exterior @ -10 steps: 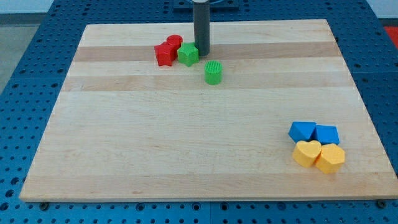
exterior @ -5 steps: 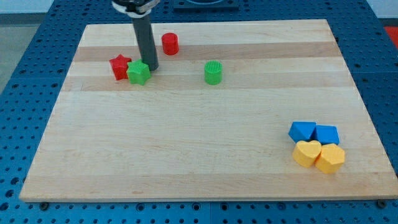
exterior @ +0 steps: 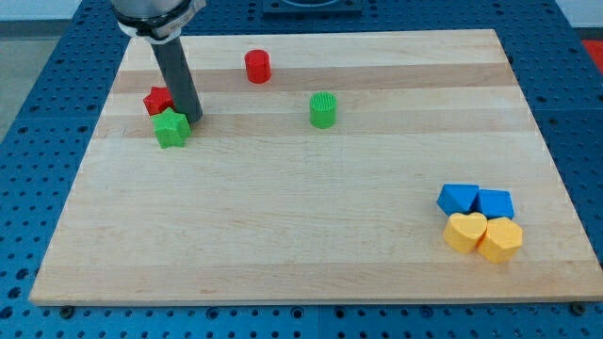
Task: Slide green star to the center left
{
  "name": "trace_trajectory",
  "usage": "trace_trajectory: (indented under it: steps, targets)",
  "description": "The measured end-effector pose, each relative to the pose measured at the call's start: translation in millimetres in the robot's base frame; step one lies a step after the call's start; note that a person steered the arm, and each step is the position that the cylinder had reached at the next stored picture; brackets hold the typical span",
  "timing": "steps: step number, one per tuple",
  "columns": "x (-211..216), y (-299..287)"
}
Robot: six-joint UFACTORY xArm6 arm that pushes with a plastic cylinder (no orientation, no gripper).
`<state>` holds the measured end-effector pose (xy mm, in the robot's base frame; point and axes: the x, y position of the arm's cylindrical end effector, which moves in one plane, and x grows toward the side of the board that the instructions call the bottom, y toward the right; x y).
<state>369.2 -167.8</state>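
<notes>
Fingers are absent: your rod grips nothing, and my tip (exterior: 192,120) stands touching the green star's (exterior: 171,129) right upper edge, placed to shove it toward the view's left and bottom. Largest first: the wooden board (exterior: 301,235) carries all. Far to the tip's lower right cluster two blue blocks (exterior: 476,201) and two yellow blocks (exterior: 482,236). The green cylinder (exterior: 323,110) sits well right; the red cylinder (exterior: 257,66) up-right; the red star (exterior: 157,100) just left, beside the green star.

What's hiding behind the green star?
Behind the green star, toward the view's top, sits a red star, touching it. My tip is at the green star's right. The rod covers part of the red star's right side.
</notes>
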Motion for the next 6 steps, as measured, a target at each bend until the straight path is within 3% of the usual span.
trace_trajectory:
  steps: [3, 6]
  targets:
    - [37.0, -1.1]
    - [37.2, -39.8]
